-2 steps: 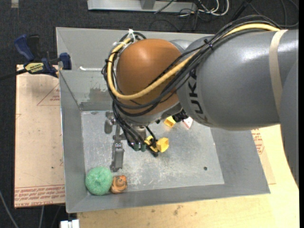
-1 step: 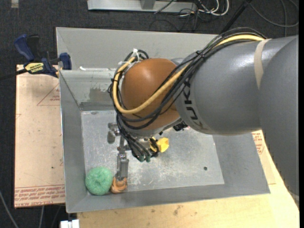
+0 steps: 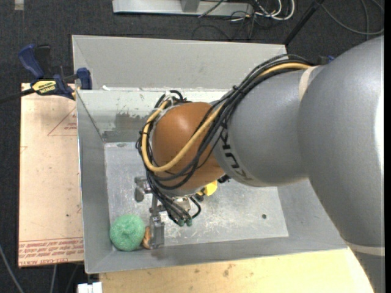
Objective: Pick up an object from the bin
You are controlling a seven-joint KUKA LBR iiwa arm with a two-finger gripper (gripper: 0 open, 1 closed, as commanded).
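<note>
Green and fuzzy, a round ball (image 3: pixel 127 232) is seen in the lower-left corner of the grey metal bin (image 3: pixel 91 182), just beside the gripper (image 3: pixel 156 235), whose grip cannot be told.

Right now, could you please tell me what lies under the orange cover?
A yellow thing peeks out at the cover's lower right edge. Its rest and the bin floor beneath are hidden.

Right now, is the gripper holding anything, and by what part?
Cannot tell. Gripper is down beside the green fuzzy ball, bin's lower-left corner; no grasp visible.
</note>
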